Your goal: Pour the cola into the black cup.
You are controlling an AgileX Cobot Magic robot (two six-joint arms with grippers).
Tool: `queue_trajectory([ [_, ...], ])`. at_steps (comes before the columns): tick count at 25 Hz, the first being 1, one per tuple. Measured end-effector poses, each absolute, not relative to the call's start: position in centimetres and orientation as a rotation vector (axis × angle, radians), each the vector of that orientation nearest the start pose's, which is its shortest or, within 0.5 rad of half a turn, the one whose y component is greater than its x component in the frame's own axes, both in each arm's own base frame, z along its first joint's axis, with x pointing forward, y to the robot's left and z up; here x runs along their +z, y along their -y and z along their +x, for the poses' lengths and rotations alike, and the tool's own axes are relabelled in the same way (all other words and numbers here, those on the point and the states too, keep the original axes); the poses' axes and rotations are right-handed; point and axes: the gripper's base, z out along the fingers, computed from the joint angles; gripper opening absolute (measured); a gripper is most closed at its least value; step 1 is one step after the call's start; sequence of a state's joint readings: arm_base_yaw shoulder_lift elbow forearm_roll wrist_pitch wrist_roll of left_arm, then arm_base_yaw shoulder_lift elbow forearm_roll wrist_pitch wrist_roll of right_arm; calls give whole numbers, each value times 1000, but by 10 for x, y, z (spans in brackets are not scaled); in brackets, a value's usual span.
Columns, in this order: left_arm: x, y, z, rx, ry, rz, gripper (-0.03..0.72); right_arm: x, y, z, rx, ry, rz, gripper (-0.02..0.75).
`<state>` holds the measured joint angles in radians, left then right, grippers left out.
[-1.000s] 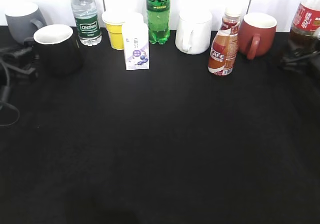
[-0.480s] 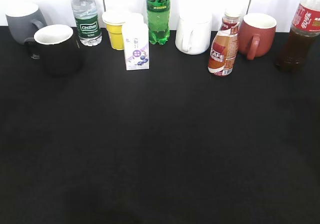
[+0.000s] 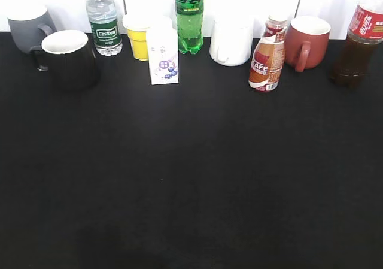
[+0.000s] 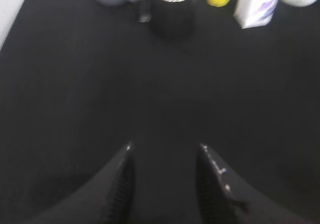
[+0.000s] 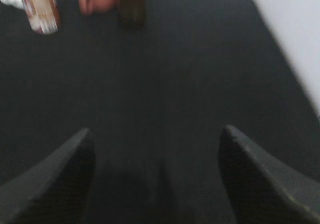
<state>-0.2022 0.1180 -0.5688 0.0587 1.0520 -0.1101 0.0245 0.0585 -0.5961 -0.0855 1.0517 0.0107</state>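
Note:
The cola bottle (image 3: 359, 44) stands upright at the far right back of the black table; its dark lower part shows blurred in the right wrist view (image 5: 132, 4). The black cup (image 3: 69, 58) stands at the back left, handle to the left, and shows in the left wrist view (image 4: 173, 7). My left gripper (image 4: 165, 146) is open and empty over bare table, well short of the cup. My right gripper (image 5: 157, 131) is open wide and empty, well short of the cola. Neither gripper shows in the exterior view.
Along the back stand a grey mug (image 3: 27, 24), a water bottle (image 3: 103, 24), a yellow cup (image 3: 138, 35), a small carton (image 3: 163, 56), a green soda bottle (image 3: 189, 14), a white mug (image 3: 231, 38), a KAFE bottle (image 3: 267, 56) and a reddish-brown mug (image 3: 306, 40).
One second ago both grippers were at the table's left and right edges by the black cup and the cola. They have since drawn back out of the exterior view. Cup and bottle stay put.

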Motion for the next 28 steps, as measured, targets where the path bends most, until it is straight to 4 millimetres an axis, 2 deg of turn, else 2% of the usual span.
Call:
queue_trajectory([
  [2,285,-3,10,-105,-2122,98,312,284,5,4,-67,-2054,-25,585],
  [3,283,-3,11,-104,-2131,99,312,280,4,5,-50,-2067,-25,585],
  [17,283,-3,10,-103,-2125,95,308,280,1,5,-17,-2071,-50,585],
  [22,283,-5,-6,9,-2027,-115,245,280,1,-2,-15,-2032,-48,585],
  [28,282,-5,-8,23,-2013,-136,237,280,1,-5,-14,-2012,-48,585],
])
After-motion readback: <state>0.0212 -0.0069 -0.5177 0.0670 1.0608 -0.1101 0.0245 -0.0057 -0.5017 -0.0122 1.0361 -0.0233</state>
